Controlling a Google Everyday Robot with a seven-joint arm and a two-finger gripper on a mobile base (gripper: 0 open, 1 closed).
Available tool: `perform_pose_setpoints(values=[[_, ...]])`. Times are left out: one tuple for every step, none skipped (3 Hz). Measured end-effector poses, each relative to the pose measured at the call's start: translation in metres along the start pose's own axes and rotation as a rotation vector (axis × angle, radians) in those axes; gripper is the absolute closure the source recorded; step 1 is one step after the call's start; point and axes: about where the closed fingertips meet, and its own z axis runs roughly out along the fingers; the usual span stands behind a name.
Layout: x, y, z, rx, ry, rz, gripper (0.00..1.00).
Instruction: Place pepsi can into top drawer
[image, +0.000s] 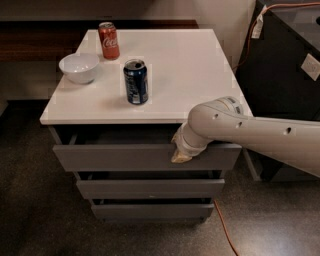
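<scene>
I have the gripper (181, 155) low against the front face of the top drawer (110, 157), right of its middle and just under the lip of the white cabinet top (195, 65). Its pale tip touches the grey panel, but I cannot tell whether it is clamped on the edge or merely resting there. The drawer looks pulled out only a little, with a dark slot showing behind the panel above the gripper, so I judge the step in hand to be opening it. To do that well I would draw straight back along the runners, keeping the pull level so the wide, flat front does not skew, and open it far enough for a can to drop in from above. The pepsi can (135, 82) stands upright on the top, above the gripper and off to its left, well apart from it. It is a smooth dark blue cylinder with a silver rim. Beyond it, farther from the gripper, stand a red Coca-Cola can (108, 40) and a round, glossy white bowl (79, 67). The arm (260, 135) is a matte, pale, rounded shell, and the drawer fronts are plain grey slabs without handles.
</scene>
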Motion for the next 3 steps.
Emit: perform_pose_setpoints(values=[[0.0,0.0,0.0,0.0,0.0,0.0,0.98],[0.0,0.0,0.0,0.0,0.0,0.0,1.0],[0.0,0.0001,-0.0001,0.0,0.0,0.0,1.0]])
